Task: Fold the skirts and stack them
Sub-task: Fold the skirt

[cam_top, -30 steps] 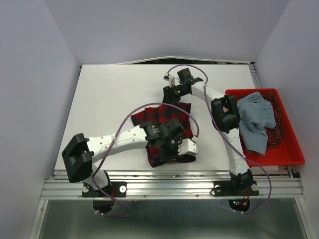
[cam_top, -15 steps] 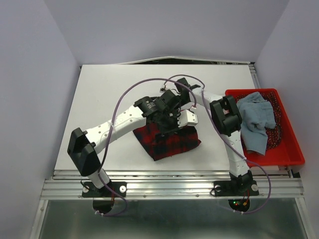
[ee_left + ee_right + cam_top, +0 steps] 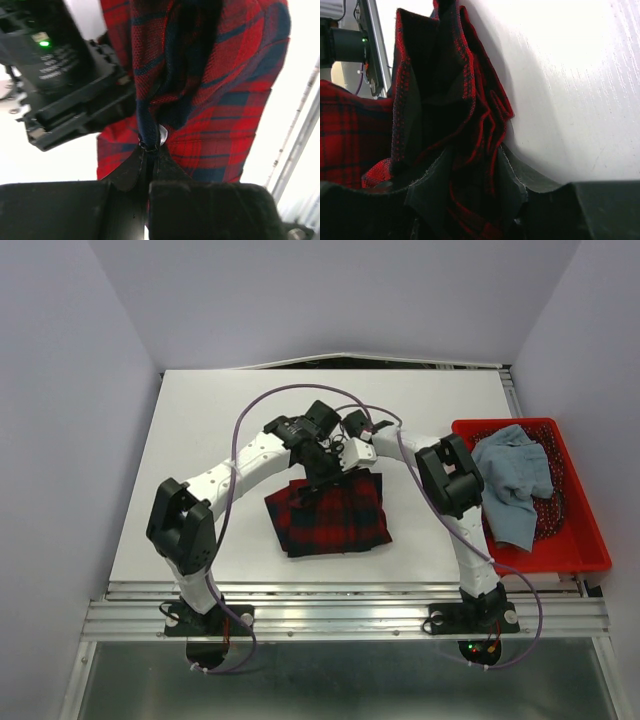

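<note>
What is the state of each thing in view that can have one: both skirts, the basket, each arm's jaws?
plaid skirt: folded over on the table, far edge pinched by the left jaws.
blue-grey skirt: crumpled, unfolded, in the red basket.
red basket: upright, holding the blue-grey skirt.
left jaws: shut on the plaid skirt.
right jaws: part open around the plaid skirt.

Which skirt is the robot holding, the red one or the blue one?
The red-and-navy plaid skirt on the table: left end effector pinches its far edge. The light blue skirt lies in the red basket.
</note>
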Controlling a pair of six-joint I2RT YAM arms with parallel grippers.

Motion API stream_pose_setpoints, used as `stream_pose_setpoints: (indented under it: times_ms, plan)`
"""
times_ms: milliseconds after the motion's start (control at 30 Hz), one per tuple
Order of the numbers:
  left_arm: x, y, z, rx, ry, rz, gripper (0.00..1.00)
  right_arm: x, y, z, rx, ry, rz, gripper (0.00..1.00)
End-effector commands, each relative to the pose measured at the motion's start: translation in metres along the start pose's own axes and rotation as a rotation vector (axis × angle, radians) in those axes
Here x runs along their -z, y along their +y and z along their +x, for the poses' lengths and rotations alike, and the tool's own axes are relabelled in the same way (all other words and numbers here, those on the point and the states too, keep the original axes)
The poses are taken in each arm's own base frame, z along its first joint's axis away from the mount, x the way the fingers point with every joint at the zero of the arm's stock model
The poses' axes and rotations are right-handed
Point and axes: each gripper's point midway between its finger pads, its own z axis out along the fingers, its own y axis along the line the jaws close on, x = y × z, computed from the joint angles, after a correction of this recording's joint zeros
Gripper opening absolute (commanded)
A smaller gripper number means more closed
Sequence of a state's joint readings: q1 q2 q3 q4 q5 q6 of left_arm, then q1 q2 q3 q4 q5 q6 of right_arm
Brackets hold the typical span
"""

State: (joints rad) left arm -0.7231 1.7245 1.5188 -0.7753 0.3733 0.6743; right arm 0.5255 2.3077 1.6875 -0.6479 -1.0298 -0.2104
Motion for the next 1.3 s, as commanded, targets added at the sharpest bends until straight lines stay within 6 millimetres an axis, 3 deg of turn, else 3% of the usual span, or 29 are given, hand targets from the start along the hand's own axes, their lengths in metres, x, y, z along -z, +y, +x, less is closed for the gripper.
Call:
stream_pose_setpoints:
  times_ms: [0, 200, 367, 400, 433, 500, 567, 600, 667, 900, 1133, 1233, 1267]
  plan:
    - [-0.001, 0.029, -0.016, -0.084, -0.085, -0.103, 0.0, 0.0, 0.026, 0.0, 0.016, 0.009, -0.053, 0.45]
    - [-0.017, 0.047, -0.014, -0.135, -0.099, -0.173, 0.0, -0.003, 0.023, 0.0, -0.006, 0.011, -0.068, 0.45]
    - [-0.035, 0.063, 0.001, -0.145, -0.094, -0.27, 0.0, -0.008, 0.018, 0.003, -0.03, 0.019, -0.08, 0.46]
    - [-0.035, 0.071, -0.006, -0.15, -0.13, -0.315, 0.0, -0.008, 0.018, 0.004, -0.033, 0.019, -0.085, 0.45]
    - [-0.042, 0.07, 0.004, -0.146, -0.122, -0.322, 0.0, -0.01, 0.017, 0.005, -0.041, 0.022, -0.089, 0.45]
    - [-0.038, 0.082, 0.001, -0.154, -0.157, -0.407, 0.0, -0.012, 0.014, 0.009, -0.056, 0.029, -0.094, 0.45]
    - [-0.042, 0.083, 0.016, -0.146, -0.14, -0.449, 0.0, -0.013, 0.015, 0.01, -0.067, 0.033, -0.11, 0.45]
    - [-0.04, 0.089, 0.01, -0.157, -0.174, -0.491, 0.0, -0.015, 0.014, 0.011, -0.071, 0.034, -0.125, 0.45]
    - [-0.043, 0.089, 0.02, -0.157, -0.164, -0.516, 0.05, -0.015, 0.015, 0.012, -0.081, 0.04, -0.134, 0.45]
    - [-0.049, 0.097, 0.02, -0.164, -0.173, -0.564, 0.32, -0.019, 0.011, 0.011, -0.102, 0.044, -0.148, 0.45]
    - [-0.013, 0.114, 0.011, -0.142, -0.188, -0.709, 0.41, -0.02, 0.004, 0.011, -0.104, 0.05, -0.116, 0.45]
    - [0.011, 0.113, 0.007, -0.129, -0.196, -0.751, 0.44, -0.017, -0.003, 0.007, -0.108, 0.042, -0.092, 0.45]
    - [0.031, 0.114, -0.001, -0.118, -0.225, -0.787, 0.48, -0.017, -0.003, 0.005, -0.113, 0.041, -0.087, 0.45]
